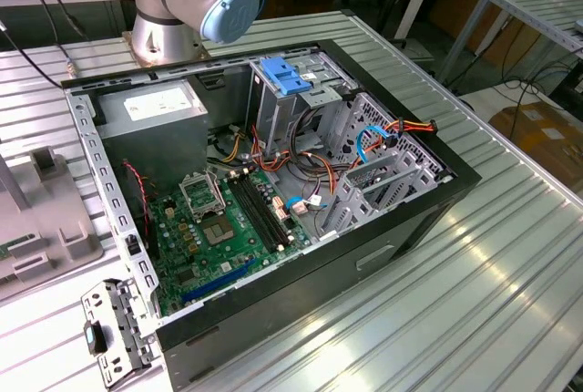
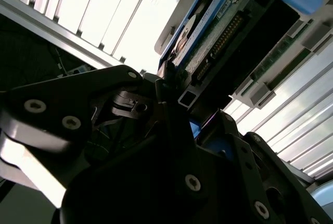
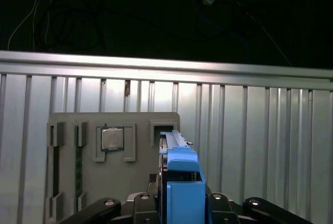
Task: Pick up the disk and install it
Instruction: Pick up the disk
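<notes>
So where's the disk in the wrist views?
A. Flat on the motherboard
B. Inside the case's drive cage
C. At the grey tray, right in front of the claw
C: in the first wrist view the blue-railed disk stands on edge at the grey tray, directly ahead of the claw.

An open black computer case [image 1: 401, 219] is lying on a ribbed metal table [image 1: 510, 301], showing a green motherboard [image 1: 219, 228], a grey power-supply box [image 1: 155, 114] and a metal drive cage [image 1: 273, 117] carrying a blue latch [image 1: 285, 76]. Orange and red cables [image 1: 412, 126] are trailing near the cage. In the first wrist view, a grey fixture tray [image 3: 78, 122] is holding 1 processor chip [image 3: 111, 138].
</notes>
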{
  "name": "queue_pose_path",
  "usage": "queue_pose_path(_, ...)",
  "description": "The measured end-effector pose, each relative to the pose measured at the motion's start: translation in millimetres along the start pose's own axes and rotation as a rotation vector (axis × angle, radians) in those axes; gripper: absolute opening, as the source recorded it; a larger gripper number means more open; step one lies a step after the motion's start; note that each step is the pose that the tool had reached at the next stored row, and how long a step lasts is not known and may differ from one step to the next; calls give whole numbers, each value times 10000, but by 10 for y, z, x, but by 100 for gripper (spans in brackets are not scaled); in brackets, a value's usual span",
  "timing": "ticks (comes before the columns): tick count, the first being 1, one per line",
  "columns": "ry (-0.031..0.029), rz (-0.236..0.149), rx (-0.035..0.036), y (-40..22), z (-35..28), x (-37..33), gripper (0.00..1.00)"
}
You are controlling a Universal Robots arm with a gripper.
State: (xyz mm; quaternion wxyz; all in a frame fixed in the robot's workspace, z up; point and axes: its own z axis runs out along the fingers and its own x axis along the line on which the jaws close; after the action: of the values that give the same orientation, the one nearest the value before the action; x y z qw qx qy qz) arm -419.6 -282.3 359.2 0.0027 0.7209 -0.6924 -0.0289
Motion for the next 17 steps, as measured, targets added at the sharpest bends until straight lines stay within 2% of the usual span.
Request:
queue_pose_path(9, 0, 1, 0, 4, -82, -3, 37)
queue_pose_path(17, 0, 0, 2, 6, -126, -5, 37)
